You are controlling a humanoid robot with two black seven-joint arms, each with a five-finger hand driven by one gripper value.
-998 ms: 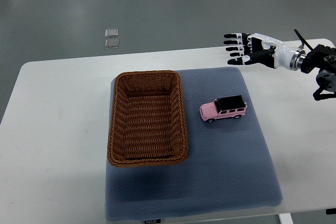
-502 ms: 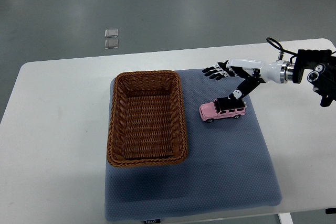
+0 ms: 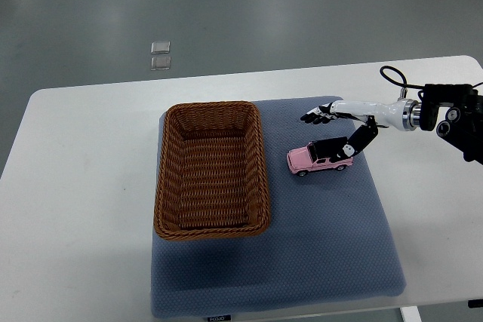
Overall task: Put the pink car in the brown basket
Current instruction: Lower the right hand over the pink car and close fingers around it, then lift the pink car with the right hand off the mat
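Observation:
The pink car, with a black roof, stands on the blue-grey mat just right of the brown wicker basket. The basket is empty. My right hand comes in from the right edge and hovers over the car's rear end. Its fingers are spread above the car and its thumb points down at the car's roof on the right side. The hand does not hold the car. The left arm is out of view.
The mat lies on a white table. Two small clear squares lie on the grey floor beyond the table's far edge. My right arm's wrist and cable sit over the table's right side.
My right hand has lowered and moved left toward the car, its thumb now down beside the car's roof. The car and basket have not moved.

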